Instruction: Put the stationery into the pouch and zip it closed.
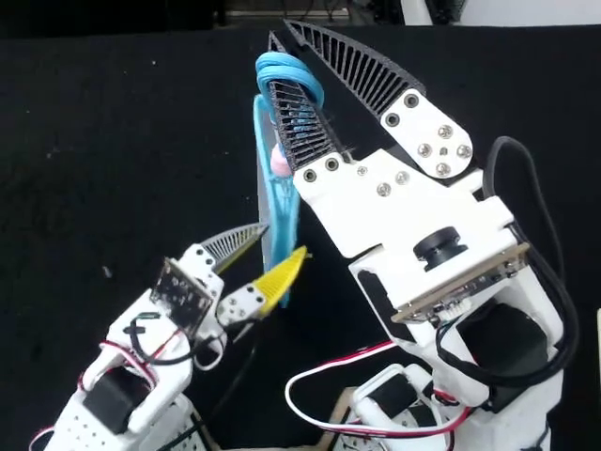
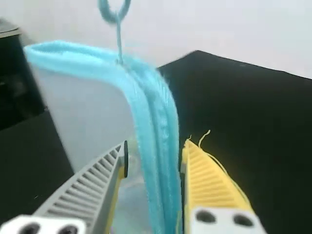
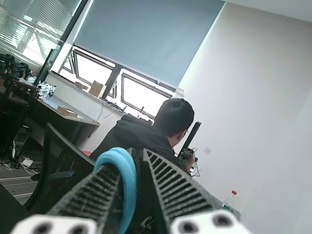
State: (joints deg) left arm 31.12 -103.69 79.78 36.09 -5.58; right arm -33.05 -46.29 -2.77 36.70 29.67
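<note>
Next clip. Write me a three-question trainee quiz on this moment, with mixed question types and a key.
1. True or false: the pouch lies flat, untouched by either arm.
2. What is the right pincer shut on? A) a pen B) the blue ring C) nothing
3. Fill in: the left pincer, part open around the pouch's edge, has one grey finger and one ____ finger.
Key: 1 false, it hangs upright between the two pincers; 2 B; 3 yellow.
</note>
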